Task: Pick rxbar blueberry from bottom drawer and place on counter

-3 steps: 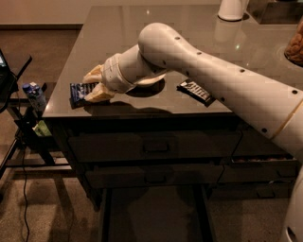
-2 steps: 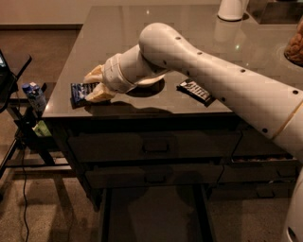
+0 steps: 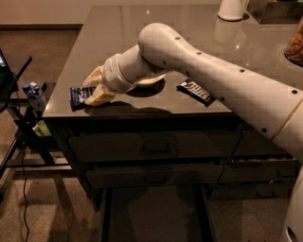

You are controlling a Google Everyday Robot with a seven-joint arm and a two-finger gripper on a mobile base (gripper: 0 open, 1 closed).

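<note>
The rxbar blueberry, a small dark blue bar, lies flat on the counter near its front left corner. My gripper is low over the counter at the bar's right end. Its pale fingers are spread apart, one behind the bar and one at its right end, so the gripper is open. The bottom drawer is pulled out below the counter, and its dark floor looks bare.
A white bowl sits under my arm on the counter. A longer black bar with white lettering lies to its right. A white vessel and a snack bag stand at the back right. A blue bottle sits on a stand left of the counter.
</note>
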